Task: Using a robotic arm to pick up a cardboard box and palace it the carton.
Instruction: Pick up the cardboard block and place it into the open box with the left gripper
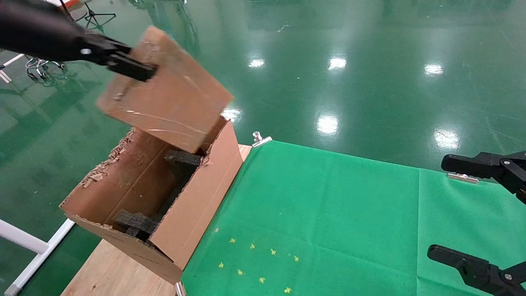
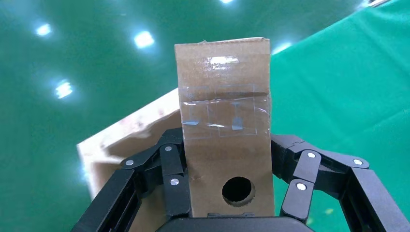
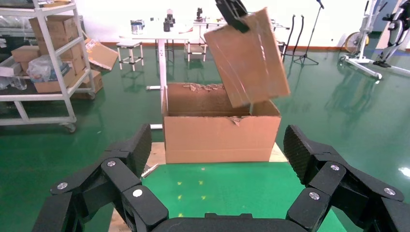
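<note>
Our left gripper [image 1: 133, 68] sits in the upper left of the head view, its black fingers clamped on the cardboard box [image 1: 166, 90] and holding it tilted in the air. In the left wrist view we see the same left gripper [image 2: 227, 193] with its fingers pressed on both broad sides of the cardboard box [image 2: 225, 145]; the face turned to the camera shows a round hole low down and shiny clear tape across its middle. The lower corner of the box dips just past the rim of the carton [image 1: 197, 201], which stands in the left half of the head view on a bare wooden edge of the table [image 1: 107, 267], touching the edge of the green cloth [image 1: 328, 213]. The carton's far rim is torn and ragged, and we can make out black foam pieces [image 1: 137, 224] inside it. From the right wrist view the cardboard box [image 3: 249, 58] hangs slanted over the open top of the carton [image 3: 220, 133], with one corner overlapping the opening. Our right gripper [image 1: 476, 213] is at the right edge of the head view, over the cloth, its fingers spread wide and holding nothing; the right wrist view shows that right gripper [image 3: 217, 154] equally wide
</note>
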`<state>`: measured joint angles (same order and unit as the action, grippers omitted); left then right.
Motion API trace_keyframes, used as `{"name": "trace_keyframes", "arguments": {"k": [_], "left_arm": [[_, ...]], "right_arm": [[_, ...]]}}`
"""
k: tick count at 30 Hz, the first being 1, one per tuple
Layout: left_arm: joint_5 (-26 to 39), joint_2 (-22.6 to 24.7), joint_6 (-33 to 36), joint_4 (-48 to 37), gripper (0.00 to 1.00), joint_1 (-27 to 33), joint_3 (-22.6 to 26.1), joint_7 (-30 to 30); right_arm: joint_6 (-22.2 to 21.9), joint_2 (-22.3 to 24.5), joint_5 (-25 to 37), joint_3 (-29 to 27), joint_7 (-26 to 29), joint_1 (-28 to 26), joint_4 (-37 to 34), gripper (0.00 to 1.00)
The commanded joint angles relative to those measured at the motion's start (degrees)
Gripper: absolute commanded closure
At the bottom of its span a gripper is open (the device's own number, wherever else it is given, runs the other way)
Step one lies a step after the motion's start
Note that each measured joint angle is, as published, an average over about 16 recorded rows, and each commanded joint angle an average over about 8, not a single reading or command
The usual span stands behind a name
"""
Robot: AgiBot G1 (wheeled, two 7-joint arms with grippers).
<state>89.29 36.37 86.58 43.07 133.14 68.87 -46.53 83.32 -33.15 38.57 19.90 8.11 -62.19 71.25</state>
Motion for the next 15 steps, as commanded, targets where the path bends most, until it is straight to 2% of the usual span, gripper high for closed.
{"name": "trace_keyframes", "arguments": {"k": [1,8,15], "left_arm": [[0.96,-0.65,1.31,-4.38,1.00,2.05,-0.09,4.54],[5.82,2.16,-1.87,-17.64,1.00,-1.41,3.05,14.42],[7.27,6.68,-10.79,-29.13,1.00,-9.04,4.32,18.38]], "right_arm": [[0.00,0.00,0.00,0.00,0.00,0.00,0.00,0.00],[0.00,0.00,0.00,0.00,0.00,0.00,0.00,0.00],[0.00,0.00,0.00,0.00,0.00,0.00,0.00,0.00]]}}
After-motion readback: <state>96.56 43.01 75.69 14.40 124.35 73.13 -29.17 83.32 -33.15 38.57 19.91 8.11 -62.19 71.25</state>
